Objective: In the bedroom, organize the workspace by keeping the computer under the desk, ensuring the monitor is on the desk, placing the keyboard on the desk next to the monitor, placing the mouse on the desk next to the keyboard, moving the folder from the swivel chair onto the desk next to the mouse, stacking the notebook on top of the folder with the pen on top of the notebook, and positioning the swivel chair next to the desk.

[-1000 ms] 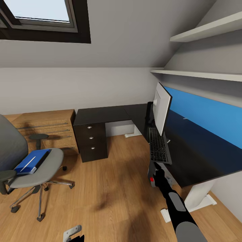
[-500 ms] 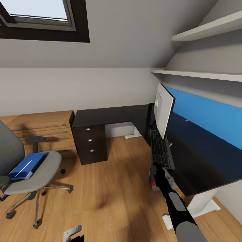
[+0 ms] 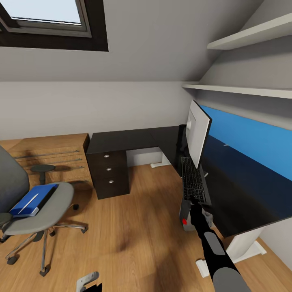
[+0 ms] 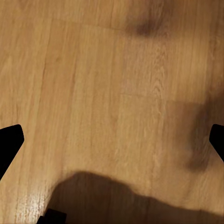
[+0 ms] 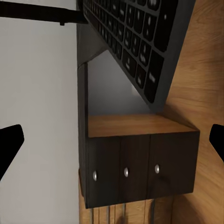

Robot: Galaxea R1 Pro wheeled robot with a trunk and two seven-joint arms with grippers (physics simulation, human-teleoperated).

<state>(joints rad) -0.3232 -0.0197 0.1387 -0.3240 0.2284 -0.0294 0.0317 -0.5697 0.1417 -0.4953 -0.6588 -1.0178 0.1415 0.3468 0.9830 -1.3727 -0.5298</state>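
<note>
The right gripper [image 3: 194, 201] reaches up to the near end of the keyboard [image 3: 193, 179] — its fingers are spread wide, holding nothing. The keyboard lies on the desk [image 3: 121, 139] at the monitor's [image 3: 197, 132] foot. At nine o'clock, the blue folder [image 3: 30, 199] rests on the swivel chair [image 3: 44, 209]. The left gripper [image 4: 112, 140] is open too, over the floor [image 4: 93, 93].

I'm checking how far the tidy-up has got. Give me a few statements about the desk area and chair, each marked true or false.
1. The folder lies on the swivel chair seat. True.
2. The monitor stands on the desk. True.
3. The keyboard lies on the floor. False: it sits at the desk's edge, in front of the monitor.
4. The desk's drawers have long bar handles. False: they have round silver knobs.
5. The computer shows a red light. True.
</note>
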